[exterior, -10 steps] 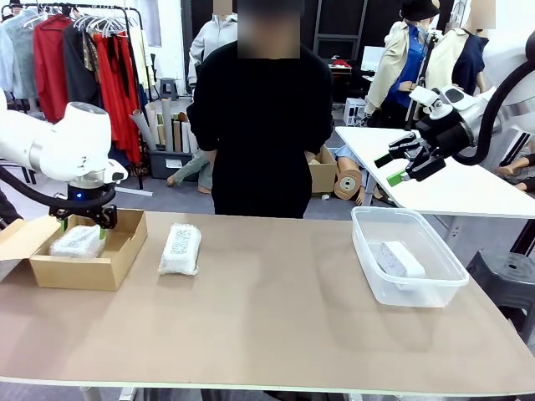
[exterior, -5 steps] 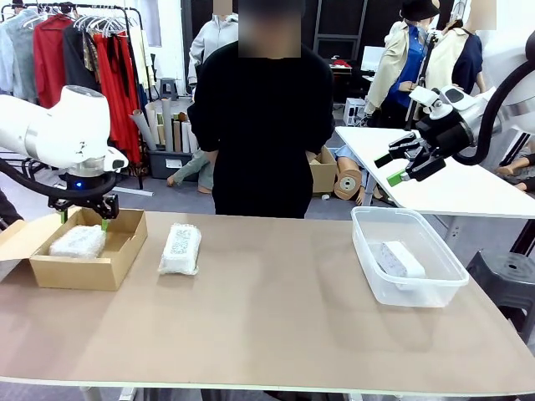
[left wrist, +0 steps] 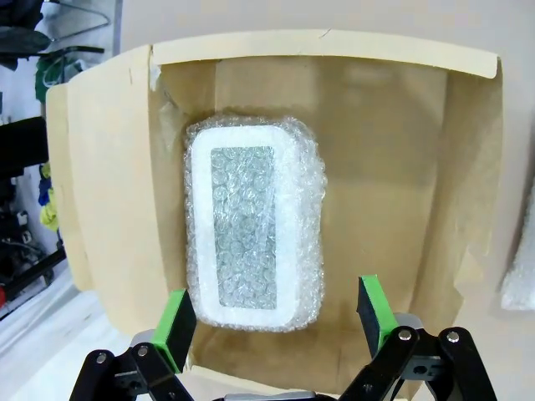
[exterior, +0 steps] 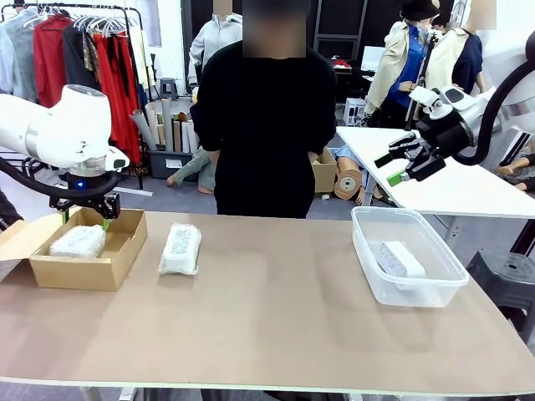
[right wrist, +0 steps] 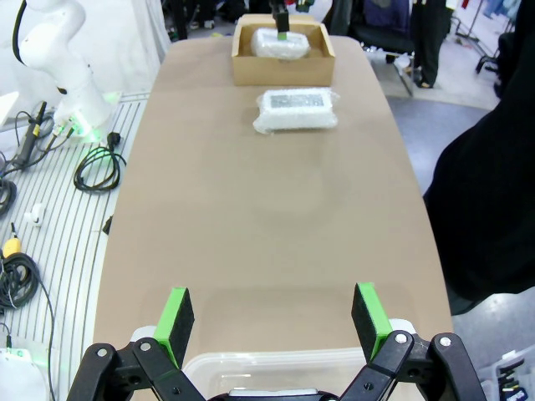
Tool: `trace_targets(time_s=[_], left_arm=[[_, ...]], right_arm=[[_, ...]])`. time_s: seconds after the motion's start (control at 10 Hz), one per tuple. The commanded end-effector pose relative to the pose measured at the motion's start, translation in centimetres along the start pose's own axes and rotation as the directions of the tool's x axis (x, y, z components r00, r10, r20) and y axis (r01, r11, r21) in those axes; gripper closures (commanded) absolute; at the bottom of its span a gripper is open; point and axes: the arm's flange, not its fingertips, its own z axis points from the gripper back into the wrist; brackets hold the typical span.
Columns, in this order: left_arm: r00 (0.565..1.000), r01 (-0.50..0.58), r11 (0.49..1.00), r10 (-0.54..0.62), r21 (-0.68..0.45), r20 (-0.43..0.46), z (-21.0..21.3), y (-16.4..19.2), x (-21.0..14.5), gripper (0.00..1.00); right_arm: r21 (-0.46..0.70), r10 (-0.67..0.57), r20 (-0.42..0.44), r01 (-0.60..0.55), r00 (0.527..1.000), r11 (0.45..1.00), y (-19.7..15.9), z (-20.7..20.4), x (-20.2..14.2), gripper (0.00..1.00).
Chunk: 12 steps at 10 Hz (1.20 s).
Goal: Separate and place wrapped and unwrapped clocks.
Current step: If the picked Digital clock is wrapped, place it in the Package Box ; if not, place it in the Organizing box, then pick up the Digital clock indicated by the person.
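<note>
Open left gripper [exterior: 84, 220] hovers above a bubble-wrapped clock [exterior: 77, 241] in the cardboard box [exterior: 84, 271] at left; its padding looks soft and slippery, so grip across the narrow sides; right gripper [exterior: 389, 168] open too.

At the left end of the table [exterior: 267, 326], a cardboard box [exterior: 84, 272] is sitting with one wrapped clock [exterior: 77, 241] lying inside; a second wrapped clock [exterior: 180, 247] is lying just to its right. At the right, the unwrapped clock [exterior: 399, 258] is lying in a plastic tub [exterior: 366, 266].
</note>
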Motion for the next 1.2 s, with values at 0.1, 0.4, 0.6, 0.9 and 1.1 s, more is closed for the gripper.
trace_targets(time_s=[0.1, 0.4, 0.6, 0.9, 1.1], left_arm=[[1.0, 0.004, 1.0, -0.004, 0.001, 0.002, 0.1, 0.2, 0.1, 0.0], [1.0, 0.004, 1.0, -0.004, 0.001, 0.002, 0.1, 0.2, 0.1, 0.0], [1.0, 0.0, 1.0, 0.0, 0.0, 0.0, 0.0, 0.0, 0.0, 0.0], [0.979, 0.203, 0.978, -0.203, -0.041, -0.002, 3.3, -1.4, -1.8, 0.0], [0.927, 0.374, 0.915, -0.374, -0.15, 0.03, 5.3, -1.9, -2.7, 0.0]], right_arm=[[-0.003, 0.005, -0.001, -0.005, 1.0, 1.0, 0.1, 0.1, 0.3, 0.0], [-0.003, 0.005, -0.001, -0.005, 1.0, 1.0, 0.1, 0.1, 0.3, 0.0], [-0.003, 0.005, -0.001, -0.005, 1.0, 1.0, 0.1, 0.1, 0.3, 0.0], [-0.003, 0.005, -0.001, -0.005, 1.0, 1.0, 0.1, 0.1, 0.3, 0.0], [-0.003, 0.005, -0.001, -0.005, 1.0, 1.0, 0.1, 0.1, 0.3, 0.0]])
